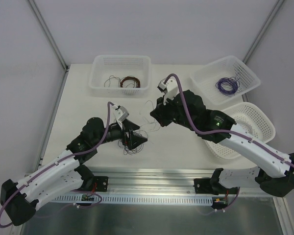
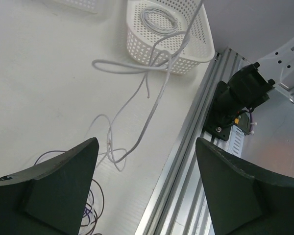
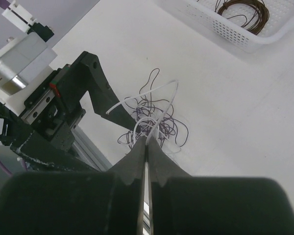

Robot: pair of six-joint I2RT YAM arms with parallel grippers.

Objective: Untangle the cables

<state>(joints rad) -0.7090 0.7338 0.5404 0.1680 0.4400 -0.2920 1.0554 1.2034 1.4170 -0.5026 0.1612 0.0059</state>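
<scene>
The cables [image 1: 135, 145] are a small clump of dark and purple thin wires on the table beneath my left gripper. They also show in the right wrist view [image 3: 161, 125] and at the lower left of the left wrist view [image 2: 90, 208]. A white wire [image 3: 161, 98] runs up out of the clump. My right gripper [image 3: 147, 139] is shut on this white wire well above the clump, and it also shows in the top view [image 1: 153, 115]. My left gripper [image 2: 147, 147] is open and empty, high over the table above the clump [image 1: 134, 138]. The white wire hangs in the air ahead of it [image 2: 137, 110].
A back-left basket [image 1: 95, 84] holds dark and red-brown coils [image 1: 130, 82]. A back-right basket [image 1: 202, 78] holds a purple coil [image 1: 227, 85]. A right basket [image 1: 265, 122] holds a whitish coil [image 2: 159, 19]. An aluminium rail [image 2: 186, 161] runs along the table's near edge.
</scene>
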